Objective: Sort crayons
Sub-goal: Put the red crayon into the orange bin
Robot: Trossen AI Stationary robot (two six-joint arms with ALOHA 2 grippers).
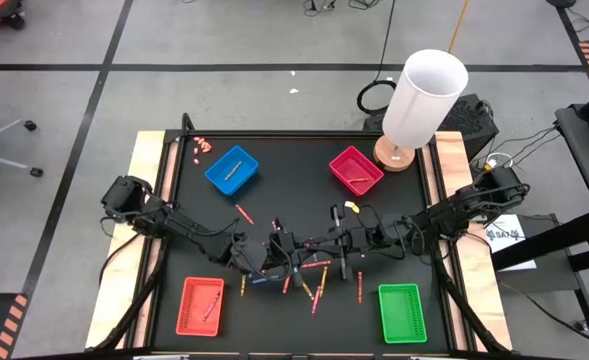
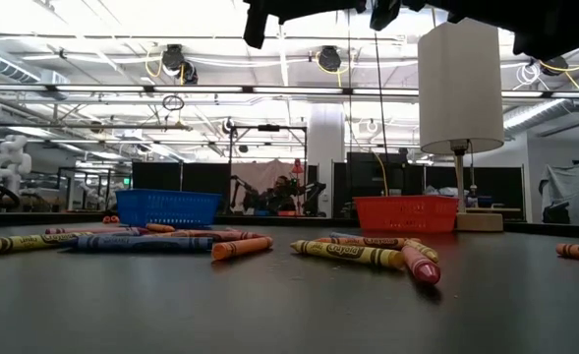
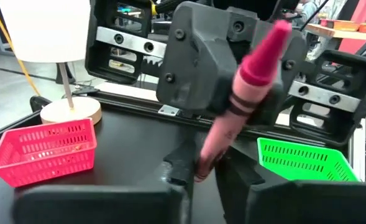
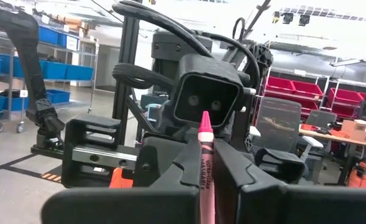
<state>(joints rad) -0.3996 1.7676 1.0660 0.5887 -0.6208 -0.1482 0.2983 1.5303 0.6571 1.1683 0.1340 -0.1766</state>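
sort early | both grippers [image 1: 304, 245] meet mid-table, clamped on one pink crayon [image 3: 242, 106] | most crayons [image 1: 319, 285] loose | trays [image 1: 232, 170] near-empty

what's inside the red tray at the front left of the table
The high view shows one crayon lying diagonally inside the red tray; its colour is unclear. Nothing covers the tray.

Robotics lab/industrial hall: exposed ceiling trusses [image 2: 171, 93], taped concrete floor [image 1: 64, 90], bin shelving [image 4: 58, 56] seen behind black table [image 2: 289, 305]
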